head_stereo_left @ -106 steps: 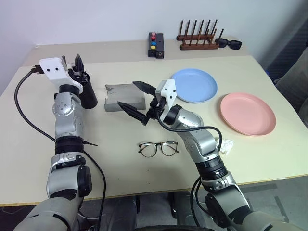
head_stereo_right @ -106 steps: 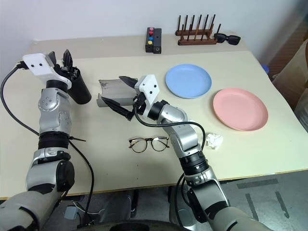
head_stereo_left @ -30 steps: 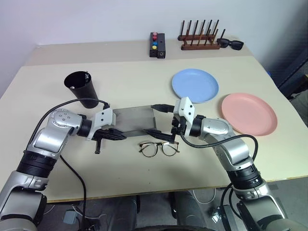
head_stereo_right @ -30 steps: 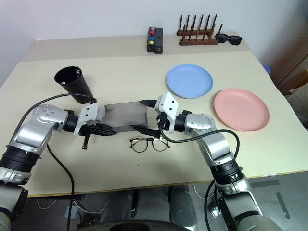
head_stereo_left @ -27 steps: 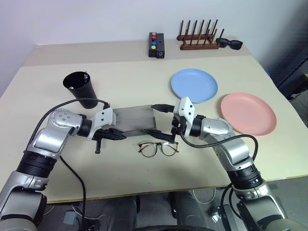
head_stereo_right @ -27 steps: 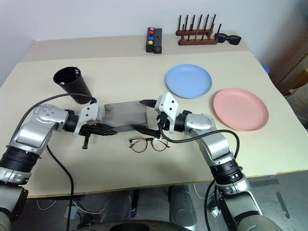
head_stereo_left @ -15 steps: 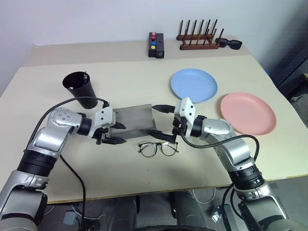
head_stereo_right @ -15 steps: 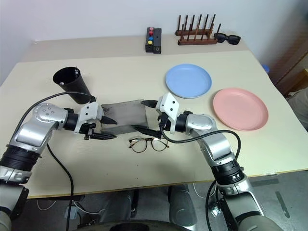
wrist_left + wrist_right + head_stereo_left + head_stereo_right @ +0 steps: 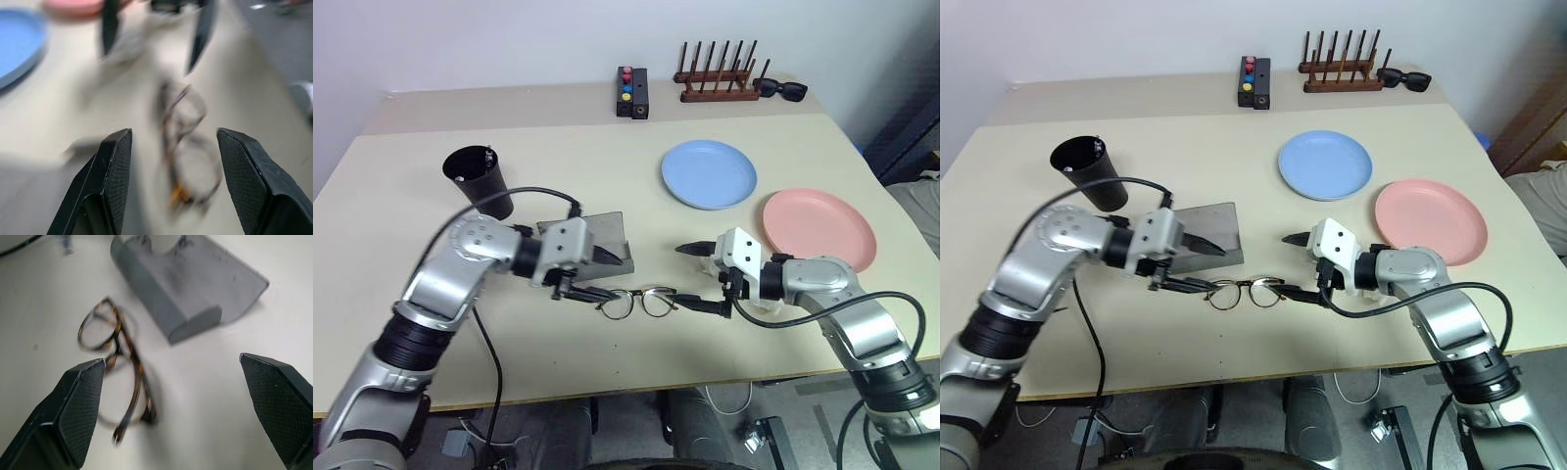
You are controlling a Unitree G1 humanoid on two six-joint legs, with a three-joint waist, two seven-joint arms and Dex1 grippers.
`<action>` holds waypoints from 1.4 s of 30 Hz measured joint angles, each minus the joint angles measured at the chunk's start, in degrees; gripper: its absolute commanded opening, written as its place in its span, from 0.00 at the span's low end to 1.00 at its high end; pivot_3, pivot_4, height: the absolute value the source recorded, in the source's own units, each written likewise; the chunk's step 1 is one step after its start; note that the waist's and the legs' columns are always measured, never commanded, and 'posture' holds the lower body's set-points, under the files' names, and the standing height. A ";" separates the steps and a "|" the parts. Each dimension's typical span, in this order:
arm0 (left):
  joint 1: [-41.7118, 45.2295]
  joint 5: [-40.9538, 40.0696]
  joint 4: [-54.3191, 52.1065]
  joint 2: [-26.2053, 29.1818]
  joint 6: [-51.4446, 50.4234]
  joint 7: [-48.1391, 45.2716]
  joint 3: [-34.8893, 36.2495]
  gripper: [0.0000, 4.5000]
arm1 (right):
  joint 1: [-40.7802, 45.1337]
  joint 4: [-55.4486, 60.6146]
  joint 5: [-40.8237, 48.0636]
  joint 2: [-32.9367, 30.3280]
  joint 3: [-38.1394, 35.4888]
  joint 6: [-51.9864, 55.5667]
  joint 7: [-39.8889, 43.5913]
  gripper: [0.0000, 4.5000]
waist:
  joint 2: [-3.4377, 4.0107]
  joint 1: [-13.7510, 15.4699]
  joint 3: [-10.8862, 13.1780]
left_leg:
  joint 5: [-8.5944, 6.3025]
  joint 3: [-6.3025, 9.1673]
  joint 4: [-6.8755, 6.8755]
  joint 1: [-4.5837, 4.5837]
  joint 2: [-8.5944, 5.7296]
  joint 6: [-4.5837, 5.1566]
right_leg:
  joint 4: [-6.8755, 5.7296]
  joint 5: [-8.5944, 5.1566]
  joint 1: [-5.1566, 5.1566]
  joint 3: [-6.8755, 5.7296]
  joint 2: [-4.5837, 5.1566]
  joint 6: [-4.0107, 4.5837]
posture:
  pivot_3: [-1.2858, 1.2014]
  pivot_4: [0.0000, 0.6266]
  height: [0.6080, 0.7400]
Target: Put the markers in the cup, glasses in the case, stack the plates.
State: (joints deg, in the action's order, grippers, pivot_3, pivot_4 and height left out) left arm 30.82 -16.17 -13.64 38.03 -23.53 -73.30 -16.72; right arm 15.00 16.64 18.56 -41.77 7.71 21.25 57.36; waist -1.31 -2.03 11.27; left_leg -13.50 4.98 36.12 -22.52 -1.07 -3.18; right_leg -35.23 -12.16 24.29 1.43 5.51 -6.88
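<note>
Thin dark round-framed clear glasses [image 9: 637, 302] lie flat near the counter's front edge. Grey felt hinged case [image 9: 603, 241] rests just behind. Black tapered cup [image 9: 479, 182] stands upright. Light-blue plate [image 9: 709, 173] and salmon-pink plate [image 9: 819, 229] lie apart, unstacked.

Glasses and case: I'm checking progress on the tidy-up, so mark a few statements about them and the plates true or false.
1. The glasses lie on the table, outside the case. True.
2. The blue plate is stacked on the pink plate. False: they lie side by side, apart.
3. The right end effector is open with nothing in it. True.
4. The left end effector grips the cup. False: the cup stands apart from it, behind the left arm.
5. The case holds the sunglasses. False: they lie by the wooden rack.
</note>
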 measured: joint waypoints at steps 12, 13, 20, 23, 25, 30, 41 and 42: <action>4.07 10.02 7.83 -3.42 1.54 1.34 -11.16 0.62 | -4.82 6.39 0.39 -0.08 -2.10 3.14 -3.37 1.00 | -0.01 0.10 0.01 | -0.01 0.00 0.03 -0.01 0.00 0.02 | 0.02 -0.02 -0.01 0.00 0.00 0.00 | 0.52 0.24 0.99; 4.20 10.57 8.62 -3.58 1.58 1.39 -11.37 0.62 | -5.12 6.75 0.44 -0.08 -2.11 3.43 -3.57 1.00 | -0.01 0.18 0.01 | -0.01 0.00 0.04 -0.01 0.00 0.02 | 0.02 -0.02 -0.02 0.00 0.00 0.00 | 0.52 0.24 0.99; 4.98 12.19 10.23 -5.03 1.71 2.04 -11.73 0.62 | -6.05 7.35 0.36 -1.50 -2.17 3.85 -3.48 1.00 | -0.01 1.24 0.01 | -0.01 -0.02 0.06 -0.02 0.00 0.02 | 0.03 -0.03 -0.02 0.00 0.00 0.01 | 0.52 0.24 0.99; 4.78 12.19 10.19 -5.50 1.49 2.02 -11.74 0.56 | -6.13 7.35 0.25 -1.71 -2.16 3.77 -3.43 1.00 | -0.01 1.28 0.01 | -0.01 -0.02 0.07 -0.02 -0.01 0.02 | 0.03 -0.03 -0.03 0.00 0.01 0.01 | 0.52 0.24 0.99; 4.71 12.19 10.16 -5.56 1.43 1.93 -11.74 0.45 | -6.12 7.35 0.21 -1.70 -2.10 3.72 -3.43 1.00 | -0.01 1.28 0.01 | -0.01 -0.02 0.07 -0.02 -0.01 0.02 | 0.03 -0.03 -0.03 0.00 0.01 0.02 | 0.52 0.24 0.99; 4.60 10.42 7.58 -5.61 1.36 0.55 -11.05 0.01 | -6.10 7.34 0.17 -1.69 -1.93 3.66 -3.43 1.00 | 0.02 1.28 -0.03 | -0.01 -0.01 0.07 0.06 -0.01 0.02 | 0.05 -0.03 -0.16 0.00 0.02 0.03 | 0.52 0.24 0.99; 4.19 9.81 6.81 -5.74 0.62 0.97 -10.97 0.01 | -5.91 7.31 -0.08 -1.64 -1.81 3.42 -3.34 1.00 | 0.03 1.32 -0.04 | -0.01 0.00 0.15 0.14 -0.01 0.03 | 0.06 -0.11 -0.29 -0.01 0.02 -0.08 | 0.52 0.24 0.99; 4.05 9.40 6.81 -5.72 0.31 0.86 -10.71 0.01 | -5.90 7.25 -0.23 -1.64 -1.81 3.37 -3.35 1.00 | 0.03 1.30 -0.04 | -0.01 0.00 0.14 0.14 -0.01 0.03 | 0.06 -0.11 -0.28 0.00 0.02 -0.08 | 0.52 0.24 0.99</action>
State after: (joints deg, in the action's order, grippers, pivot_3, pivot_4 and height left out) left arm 34.87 -6.78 -6.83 32.31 -23.22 -72.44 -27.43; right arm 9.10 23.89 18.33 -43.41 5.90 24.62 54.01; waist -1.28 -0.73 11.23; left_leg -13.51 4.98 36.27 -22.38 -1.08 -3.15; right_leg -35.18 -12.27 24.01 1.43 5.52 -6.96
